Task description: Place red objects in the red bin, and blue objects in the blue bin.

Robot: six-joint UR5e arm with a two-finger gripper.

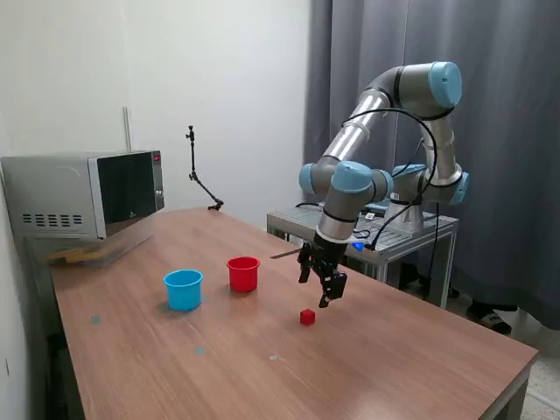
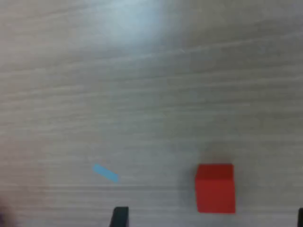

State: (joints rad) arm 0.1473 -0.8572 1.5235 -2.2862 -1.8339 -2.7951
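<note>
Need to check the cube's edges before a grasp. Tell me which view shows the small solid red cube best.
The wrist view: the small solid red cube fills only a small part of the frame, with top and side faces distinct, though slightly blurred. The exterior view shows it only as a tiny red block on the table below the gripper.

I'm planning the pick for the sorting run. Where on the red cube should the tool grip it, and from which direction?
Come straight down from above and close on two opposite side faces of the red cube. It sits flat on the table with nothing beside it, so its vertical faces are free and parallel, which suits a two-finger pinch. The tool hangs just above it, so the approach looks short.
</note>
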